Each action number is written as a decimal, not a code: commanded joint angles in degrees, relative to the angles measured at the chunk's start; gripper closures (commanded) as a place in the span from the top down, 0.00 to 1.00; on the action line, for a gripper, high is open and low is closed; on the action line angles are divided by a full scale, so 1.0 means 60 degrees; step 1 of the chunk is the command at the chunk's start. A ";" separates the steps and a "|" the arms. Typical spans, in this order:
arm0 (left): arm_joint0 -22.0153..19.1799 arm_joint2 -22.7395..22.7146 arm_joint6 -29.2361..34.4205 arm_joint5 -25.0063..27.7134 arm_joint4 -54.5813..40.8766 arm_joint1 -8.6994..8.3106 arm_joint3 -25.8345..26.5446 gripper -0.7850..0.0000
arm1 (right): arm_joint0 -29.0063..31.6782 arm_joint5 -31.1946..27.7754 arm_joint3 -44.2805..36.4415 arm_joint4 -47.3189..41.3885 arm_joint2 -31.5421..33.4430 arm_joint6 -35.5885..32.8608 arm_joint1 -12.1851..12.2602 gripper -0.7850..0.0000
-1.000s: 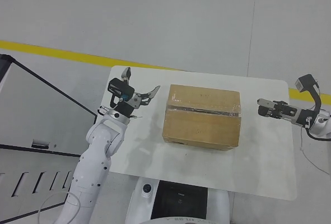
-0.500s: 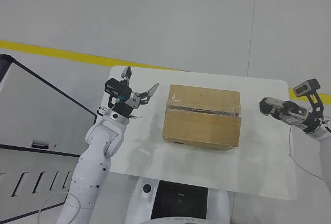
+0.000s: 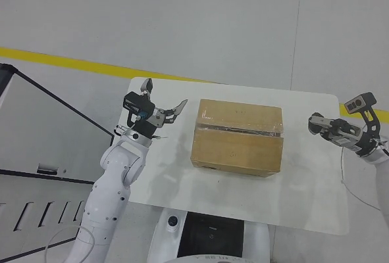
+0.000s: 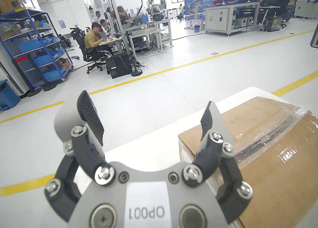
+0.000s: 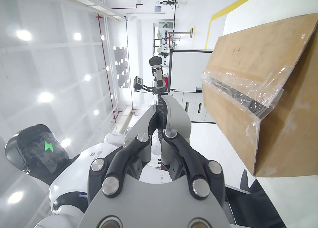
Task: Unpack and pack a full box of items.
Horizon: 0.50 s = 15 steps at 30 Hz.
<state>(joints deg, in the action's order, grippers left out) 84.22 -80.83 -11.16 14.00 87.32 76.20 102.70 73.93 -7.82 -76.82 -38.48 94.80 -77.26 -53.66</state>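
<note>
At the middle of the white surface (image 3: 299,197) sits the taped cardboard box (image 3: 237,137), closed. Left hand (image 3: 166,93) hovers near its left end, fingers spread wide. Right hand (image 3: 312,122) hangs beyond its right end, apart, fingers pressed together.

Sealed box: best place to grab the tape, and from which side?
Likely the crinkled loose tape end hanging over the box's edge facing the right gripper. It stands off the cardboard there, flat elsewhere. Approach from that side; that gripper is shut, so open first.
</note>
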 commanded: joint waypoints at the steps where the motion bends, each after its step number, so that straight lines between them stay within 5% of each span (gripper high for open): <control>1: 0.0000 0.0000 0.0000 0.0000 0.0000 0.0000 0.0000 1.00 | 0.0000 0.0000 0.0001 -0.0002 0.0000 0.0000 0.0000 0.00; 2: 0.0000 0.0000 0.0000 0.0000 0.0000 0.0000 0.0000 1.00 | 0.0000 0.0000 0.0001 -0.0002 0.0000 0.0000 0.0000 0.00; 3: 0.0000 0.0000 0.0000 0.0000 0.0000 0.0000 0.0000 1.00 | 0.0005 0.0003 -0.0013 -0.0060 -0.0037 -0.0008 -0.0008 1.00; 8: 0.0000 0.0000 0.0000 0.0000 0.0000 0.0000 0.0000 1.00 | 0.0234 -0.0573 0.0789 0.0752 -0.0867 0.0683 -0.0130 1.00; 15: 0.0000 0.0000 0.0000 0.0000 0.0000 0.0000 0.0000 1.00 | 0.0111 -0.0726 0.1257 0.0656 -0.0682 0.0652 -0.0089 1.00</control>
<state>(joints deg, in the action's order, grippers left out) 84.22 -80.83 -11.16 14.00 87.32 76.20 102.70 74.77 -12.07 -69.67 -34.61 90.74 -73.51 -54.20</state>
